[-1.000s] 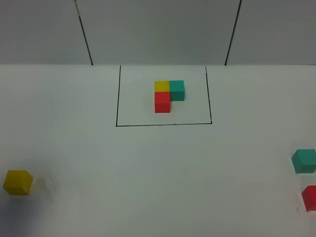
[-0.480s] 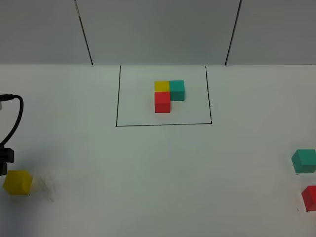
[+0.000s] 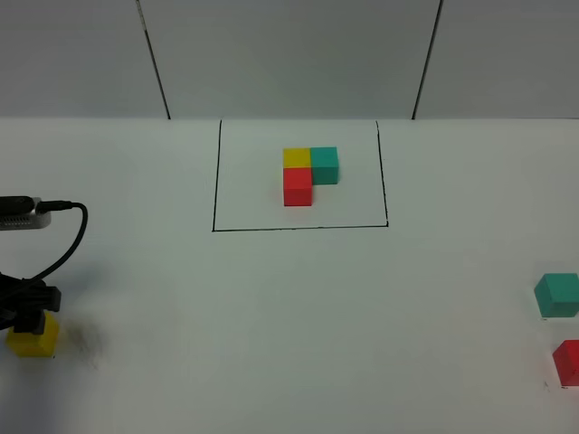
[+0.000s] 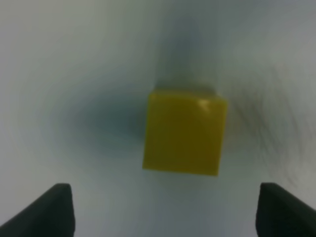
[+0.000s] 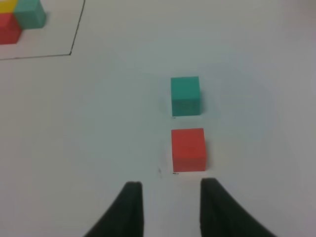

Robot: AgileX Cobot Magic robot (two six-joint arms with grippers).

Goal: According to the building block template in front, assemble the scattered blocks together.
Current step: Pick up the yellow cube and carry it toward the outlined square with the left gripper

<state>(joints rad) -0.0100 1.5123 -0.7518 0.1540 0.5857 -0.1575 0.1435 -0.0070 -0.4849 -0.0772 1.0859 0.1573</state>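
- The small matte yellow cube point(image 4: 185, 133) is lying far left of the black-framed template trio point(image 3: 309, 174).
- My left gripper point(image 4: 165, 192) is hovering above it, jaws spread wide.
- My right gripper point(image 5: 168, 187) is hanging open near the matte red cube point(image 5: 188, 149) and the teal cube point(image 5: 185, 96).

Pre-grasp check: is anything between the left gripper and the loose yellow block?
Nothing visible. The left gripper hangs open right over the yellow block, with only bare table around it. The loose red block and teal block lie far off at the right.
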